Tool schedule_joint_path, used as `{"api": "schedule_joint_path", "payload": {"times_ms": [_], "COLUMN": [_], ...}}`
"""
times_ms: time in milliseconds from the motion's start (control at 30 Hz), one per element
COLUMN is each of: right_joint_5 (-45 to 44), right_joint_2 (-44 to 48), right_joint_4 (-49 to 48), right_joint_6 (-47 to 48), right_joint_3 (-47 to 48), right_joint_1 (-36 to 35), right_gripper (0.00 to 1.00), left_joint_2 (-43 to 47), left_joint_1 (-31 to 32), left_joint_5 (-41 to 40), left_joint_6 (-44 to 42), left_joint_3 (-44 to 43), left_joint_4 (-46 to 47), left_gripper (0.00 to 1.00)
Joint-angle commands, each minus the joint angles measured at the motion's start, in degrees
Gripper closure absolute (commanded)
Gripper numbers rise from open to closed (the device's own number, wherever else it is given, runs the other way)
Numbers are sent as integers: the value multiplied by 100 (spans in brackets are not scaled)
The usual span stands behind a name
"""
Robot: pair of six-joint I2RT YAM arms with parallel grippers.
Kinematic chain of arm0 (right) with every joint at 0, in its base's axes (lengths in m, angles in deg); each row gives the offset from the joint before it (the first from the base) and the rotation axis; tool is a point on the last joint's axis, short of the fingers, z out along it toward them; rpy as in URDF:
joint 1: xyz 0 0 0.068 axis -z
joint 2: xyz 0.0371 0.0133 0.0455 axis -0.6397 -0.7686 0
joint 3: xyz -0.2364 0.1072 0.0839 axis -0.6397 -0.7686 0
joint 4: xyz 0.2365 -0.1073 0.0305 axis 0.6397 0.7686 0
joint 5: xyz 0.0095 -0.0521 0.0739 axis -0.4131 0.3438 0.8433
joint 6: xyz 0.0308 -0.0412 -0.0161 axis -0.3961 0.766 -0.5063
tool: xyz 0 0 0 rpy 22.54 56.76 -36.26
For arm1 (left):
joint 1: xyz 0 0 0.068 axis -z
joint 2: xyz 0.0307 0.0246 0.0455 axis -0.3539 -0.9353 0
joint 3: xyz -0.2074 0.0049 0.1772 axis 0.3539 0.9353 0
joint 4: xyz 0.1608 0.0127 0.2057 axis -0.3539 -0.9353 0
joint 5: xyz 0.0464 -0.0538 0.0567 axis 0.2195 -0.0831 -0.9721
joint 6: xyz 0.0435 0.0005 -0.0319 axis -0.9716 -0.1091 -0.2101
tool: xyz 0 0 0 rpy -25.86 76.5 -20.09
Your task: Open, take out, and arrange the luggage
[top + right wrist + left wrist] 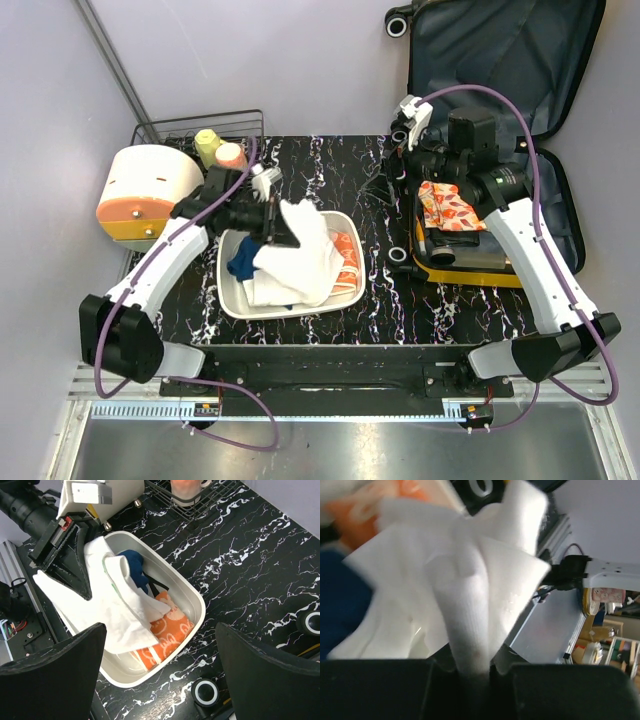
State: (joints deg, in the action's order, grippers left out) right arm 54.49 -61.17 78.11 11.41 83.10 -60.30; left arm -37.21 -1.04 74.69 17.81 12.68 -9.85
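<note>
The luggage [470, 275], a yellow suitcase, lies open at the right of the table, its dark-lined lid [500, 50] leaning back. An orange patterned cloth [450, 207] lies inside it. My left gripper [275, 225] [472, 672] is shut on a white cloth [300, 255] [470, 590] [110, 605] that hangs over the white tray [235, 300] [200, 605]. In the tray lie an orange cloth [347, 262] [167, 630] and a blue cloth [243, 262] [132, 562]. My right gripper [385, 185] [160, 630] hovers open and unloaded between the suitcase and the tray.
A cream-and-orange round container [145, 190] stands at the far left. Behind it is a wire basket [200, 130] [200, 500] holding cups. The suitcase's wheels [205, 692] sit on the black marble tabletop [360, 300] close to the tray.
</note>
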Motion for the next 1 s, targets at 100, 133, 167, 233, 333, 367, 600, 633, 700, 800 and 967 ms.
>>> {"api": "schedule_joint_path", "payload": {"times_ms": [100,133,167,233,333,367,600,633,700,800,967], "right_joint_5": [61,96,105,123,70,35,-211,-307,-387,-457,-589], "right_joint_2": [122,104,87,42,34,42,-1,-19,-63,-246,-722], "right_joint_4": [-169,-170,-170,-161,-152,-126,225,252,296,410,805], "right_joint_6": [13,4,-5,-5,13,39,118,118,92,-49,-84], "right_joint_3": [-87,-87,-61,-69,-70,-61,71,62,1,-61,27], "right_joint_1": [32,32,32,23,32,32,190,208,347,585,1463], "right_gripper": [0,0,0,0,0,0,0,0,0,0,0], "left_joint_2": [502,441,414,362,352,387,1555,1731,1811,1733,653], "left_joint_1": [-1421,-1502,-1563,-1765,-1968,-2081,-2294,-2267,-2093,-1392,-1081], "left_joint_5": [-696,-725,-742,-813,-1085,-1085,-1542,-1560,-1185,-1173,-1330], "left_joint_6": [-473,-490,-499,-394,-455,-560,-2430,-2668,-3572,-4032,-3507], "left_joint_3": [1446,1551,1726,1877,1939,1826,807,701,490,515,884], "left_joint_4": [-238,-151,-116,94,18,-97,-1248,-1336,-1494,-1574,-1224], "left_gripper": [85,82,77,73,55,47,1,1,2,7,19]}}
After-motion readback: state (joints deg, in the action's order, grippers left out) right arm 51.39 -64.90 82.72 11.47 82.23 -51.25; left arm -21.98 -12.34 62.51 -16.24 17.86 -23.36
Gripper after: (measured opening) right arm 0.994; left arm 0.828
